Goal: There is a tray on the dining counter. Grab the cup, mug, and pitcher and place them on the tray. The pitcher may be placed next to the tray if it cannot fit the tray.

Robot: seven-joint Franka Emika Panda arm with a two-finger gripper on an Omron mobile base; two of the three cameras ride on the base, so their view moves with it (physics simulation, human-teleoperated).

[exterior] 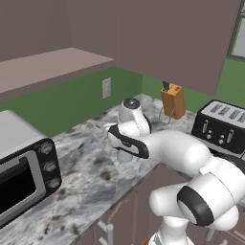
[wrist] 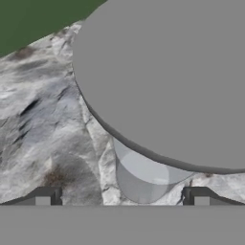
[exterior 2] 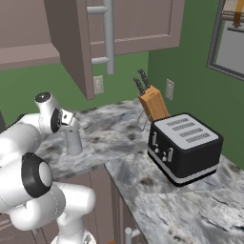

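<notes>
Two marbled grey worktop (exterior: 91,167) runs meet in a corner below a green wall (exterior: 72,103) and brown upper cabinets (exterior: 177,38). On the left stands a toaster oven (exterior: 24,174) with three knobs. Near the corner is a wooden knife block (exterior 2: 153,105), and just in front of it a black four-slot toaster (exterior 2: 185,147). Two wall sockets (exterior 2: 98,84) sit on the green wall, one on each side of the corner. The pitcher (exterior 2: 73,138) stands upright on the worktop, well left of the toaster. The gripper (wrist: 122,196) hangs close to it with jaws spread wide, the fingertips not lined up on either side of it and not touching it; in the hand view the pitcher's broad grey rim looms close.
</notes>
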